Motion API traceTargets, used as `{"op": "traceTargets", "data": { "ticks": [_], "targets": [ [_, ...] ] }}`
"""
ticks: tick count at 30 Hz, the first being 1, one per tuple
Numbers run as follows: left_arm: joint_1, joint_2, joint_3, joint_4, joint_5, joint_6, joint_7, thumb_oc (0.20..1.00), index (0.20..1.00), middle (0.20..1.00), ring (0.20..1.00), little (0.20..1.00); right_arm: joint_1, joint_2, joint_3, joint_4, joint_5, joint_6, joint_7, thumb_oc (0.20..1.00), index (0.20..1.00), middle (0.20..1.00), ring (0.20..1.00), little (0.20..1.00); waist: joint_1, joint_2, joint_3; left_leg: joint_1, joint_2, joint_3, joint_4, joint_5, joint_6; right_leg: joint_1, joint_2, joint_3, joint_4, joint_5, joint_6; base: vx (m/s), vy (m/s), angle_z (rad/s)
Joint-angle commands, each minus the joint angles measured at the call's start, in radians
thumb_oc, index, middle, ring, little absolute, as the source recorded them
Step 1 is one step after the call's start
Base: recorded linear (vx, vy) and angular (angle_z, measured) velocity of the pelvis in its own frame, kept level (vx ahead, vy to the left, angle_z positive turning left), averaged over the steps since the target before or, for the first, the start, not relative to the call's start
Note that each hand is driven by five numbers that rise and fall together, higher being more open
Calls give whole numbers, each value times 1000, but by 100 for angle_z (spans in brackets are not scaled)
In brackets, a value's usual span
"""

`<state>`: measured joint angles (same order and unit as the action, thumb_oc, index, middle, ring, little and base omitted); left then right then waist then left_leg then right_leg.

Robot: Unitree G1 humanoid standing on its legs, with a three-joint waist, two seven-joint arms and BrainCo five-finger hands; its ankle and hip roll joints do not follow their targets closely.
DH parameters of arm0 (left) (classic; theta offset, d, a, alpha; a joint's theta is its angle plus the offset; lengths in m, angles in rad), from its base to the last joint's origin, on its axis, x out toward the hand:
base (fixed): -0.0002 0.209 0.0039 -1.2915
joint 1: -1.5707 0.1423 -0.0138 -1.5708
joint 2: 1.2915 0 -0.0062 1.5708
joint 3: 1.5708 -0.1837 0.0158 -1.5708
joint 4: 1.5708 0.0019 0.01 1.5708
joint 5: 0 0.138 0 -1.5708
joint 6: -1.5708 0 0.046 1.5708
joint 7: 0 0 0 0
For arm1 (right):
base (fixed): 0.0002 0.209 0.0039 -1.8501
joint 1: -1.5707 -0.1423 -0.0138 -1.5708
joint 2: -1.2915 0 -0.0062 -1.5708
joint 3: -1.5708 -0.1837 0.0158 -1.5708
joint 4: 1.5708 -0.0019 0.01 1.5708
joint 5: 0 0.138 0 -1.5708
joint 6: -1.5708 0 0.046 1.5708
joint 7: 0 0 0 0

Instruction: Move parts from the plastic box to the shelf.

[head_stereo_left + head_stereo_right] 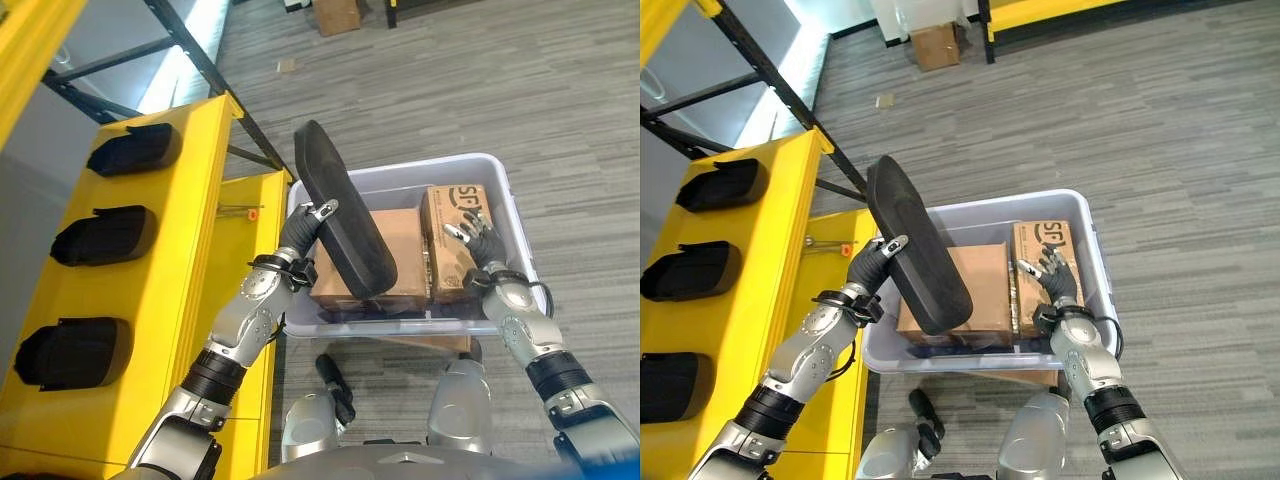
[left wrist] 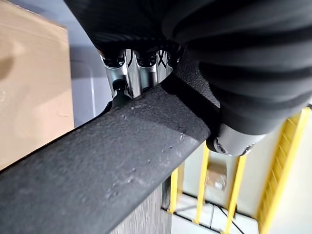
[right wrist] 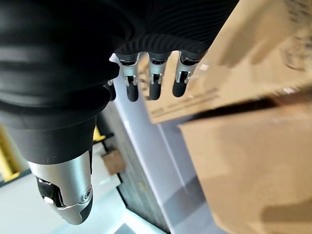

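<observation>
The black foam part point(image 1: 343, 213), mid-frame, looked light and stiff; the left hand point(image 1: 305, 228) clasped its edge, the right hand point(image 1: 478, 240) hung slack-fingered.

Both eye views look steeply down from the robot's head and share the plastic box point(image 1: 500, 190) at frame centre, the yellow shelf point(image 1: 190, 260) at left and grey floor above. The left wrist view sits very close against a black foam part point(image 2: 112, 170). The right wrist view looks closely along its fingers point(image 3: 153, 78) at cardboard boxes point(image 3: 253, 161).
</observation>
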<state>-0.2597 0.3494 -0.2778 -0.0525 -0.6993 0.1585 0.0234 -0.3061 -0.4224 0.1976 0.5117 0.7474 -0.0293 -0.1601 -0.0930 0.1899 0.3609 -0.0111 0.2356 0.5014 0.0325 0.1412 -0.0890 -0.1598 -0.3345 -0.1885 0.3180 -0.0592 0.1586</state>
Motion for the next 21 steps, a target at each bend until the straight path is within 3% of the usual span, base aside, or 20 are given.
{"op": "traceTargets", "data": {
  "ticks": [1,5,9,14,21],
  "targets": [
    [-49,67,24,-123,-115,38,-121,200,200,200,200,200,-72,43,-37,17,80,-52,90,1000,1000,1000,1000,1000,30,-53,-40,67,27,-61,90,-124,-35,85,43,-108,-12,-75,-79,62,27,19],
    [-43,103,17,-154,-206,123,-192,200,200,200,200,200,-123,20,-44,92,126,-17,175,1000,1000,1000,1000,1000,52,-48,-60,71,15,-72,88,-129,-31,102,44,-122,-18,-75,-80,42,20,15],
    [-67,149,-17,-212,-257,186,-299,200,200,200,200,200,-171,-1,-29,228,275,56,337,1000,1000,1000,1000,1000,85,-48,-89,81,-1,-89,93,-145,-22,130,44,-149,-15,-81,-86,54,7,15],
    [-105,168,-55,-262,-391,270,-285,200,200,200,200,200,-187,-2,2,345,373,79,449,1000,1000,1000,1000,1000,104,-49,-120,97,-16,-93,90,-155,-14,160,41,-167,-23,-75,-84,71,14,19],
    [-128,183,-100,-263,-479,322,-230,200,200,200,200,200,-197,35,49,345,395,107,539,1000,1000,1000,1000,1000,111,-53,-139,112,-40,-96,90,-167,1,182,42,-173,-29,-66,-79,50,21,5]
  ]
}}
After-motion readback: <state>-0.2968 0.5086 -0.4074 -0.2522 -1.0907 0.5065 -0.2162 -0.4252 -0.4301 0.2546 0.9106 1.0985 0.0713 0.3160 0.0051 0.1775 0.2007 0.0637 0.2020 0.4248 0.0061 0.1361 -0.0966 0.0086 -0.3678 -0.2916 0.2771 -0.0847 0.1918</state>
